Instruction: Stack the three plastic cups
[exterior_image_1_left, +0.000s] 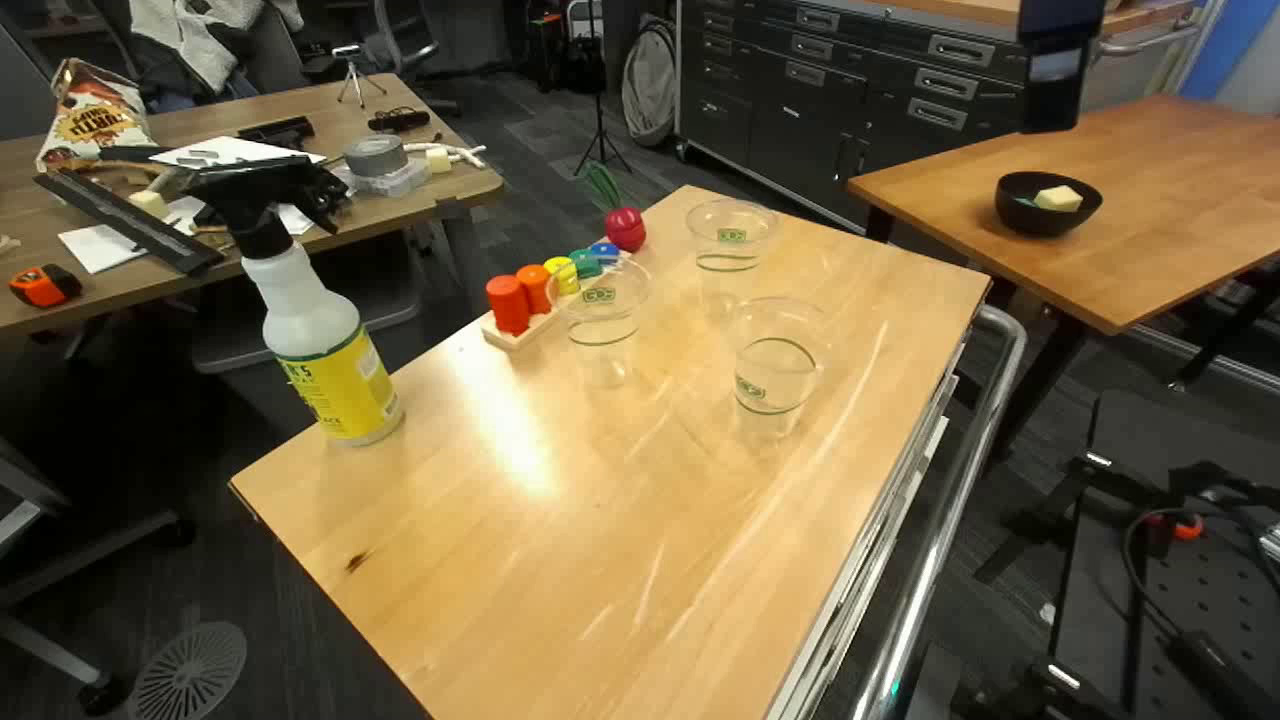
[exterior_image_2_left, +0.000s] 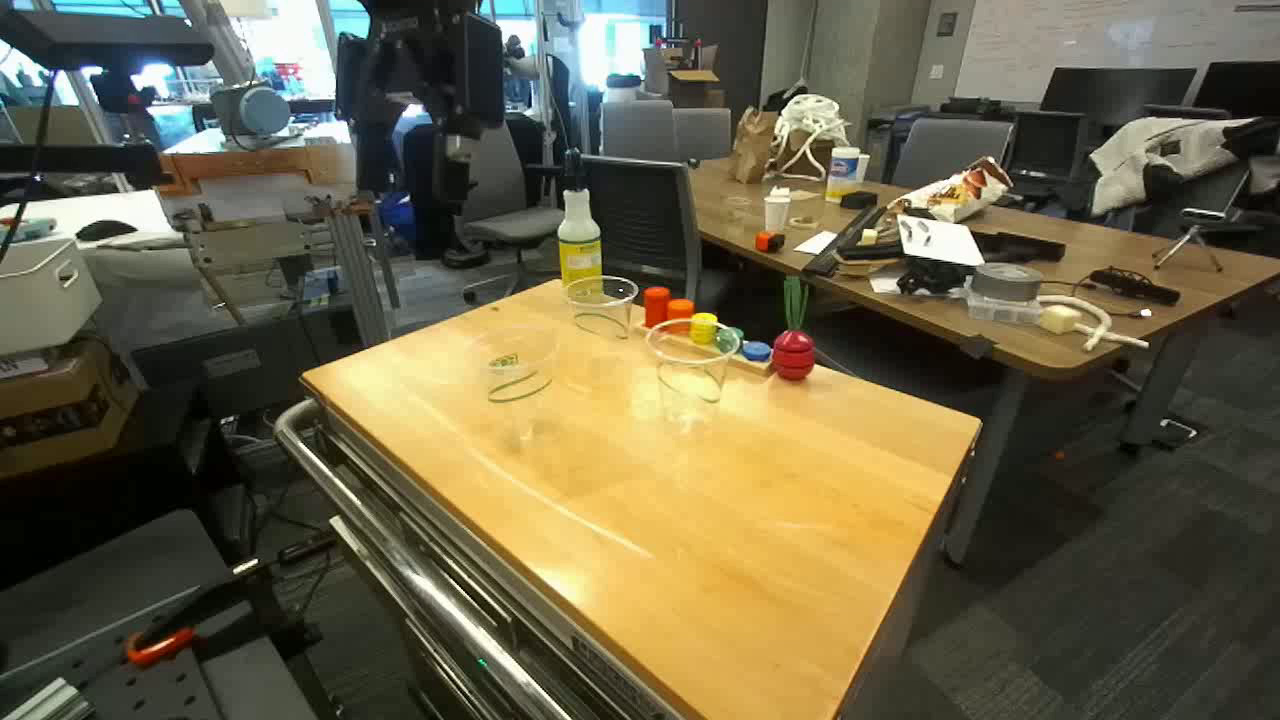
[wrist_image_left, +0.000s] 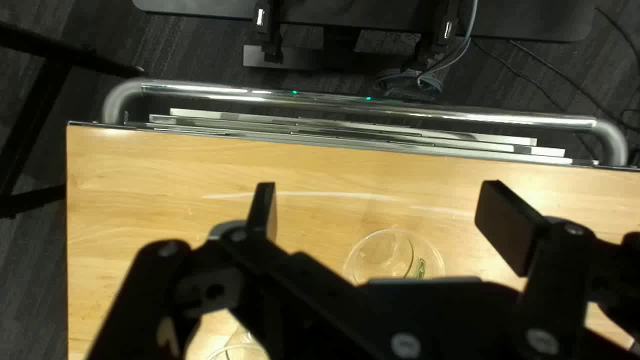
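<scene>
Three clear plastic cups stand upright and apart on the wooden cart top. In an exterior view one cup (exterior_image_1_left: 600, 330) stands by the coloured blocks, one (exterior_image_1_left: 731, 245) farther back near the red toy beet, and one (exterior_image_1_left: 775, 365) nearer the metal handrail. The same cups (exterior_image_2_left: 600, 310) (exterior_image_2_left: 690, 380) (exterior_image_2_left: 517, 375) show in an exterior view. My gripper (wrist_image_left: 385, 220) is open and empty, high above the cart. In the wrist view the handrail-side cup (wrist_image_left: 387, 255) shows between the fingers, partly covered by the gripper body. Another cup's rim (wrist_image_left: 237, 351) shows at lower left; the third is hidden there.
Coloured blocks on a wooden base (exterior_image_1_left: 515, 330) and a red toy beet (exterior_image_1_left: 626, 230) stand along one cart edge. A yellow-labelled spray bottle (exterior_image_1_left: 330, 360) stands at a corner. A metal handrail (exterior_image_1_left: 950, 540) runs along one side. A cluttered table (exterior_image_2_left: 900, 270) stands beyond.
</scene>
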